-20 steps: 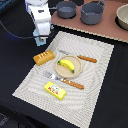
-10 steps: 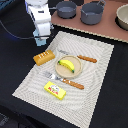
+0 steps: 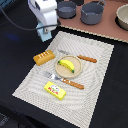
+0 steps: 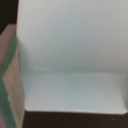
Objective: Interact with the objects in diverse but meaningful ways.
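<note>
My gripper [image 3: 45,30] hangs at the far corner of the placemat, on the exterior view's left, right at the pale blue carton [image 3: 46,35]. The carton [image 4: 70,55] fills the wrist view and hides the fingers, so I cannot tell whether they grip it. A yellow banana [image 3: 67,65] lies on a tan plate [image 3: 58,70] in the middle of the mat. The orange-brown bread loaf [image 3: 43,57] lies to the plate's left in the exterior view. The flat yellow box [image 3: 55,90] sits near the mat's front edge.
A wooden-handled knife [image 3: 87,59] and a fork [image 3: 70,82] flank the plate on the striped placemat [image 3: 100,75]. Two dark grey pots [image 3: 66,8] [image 3: 92,12] and a pale bowl [image 3: 122,17] stand on the brown surface behind the mat.
</note>
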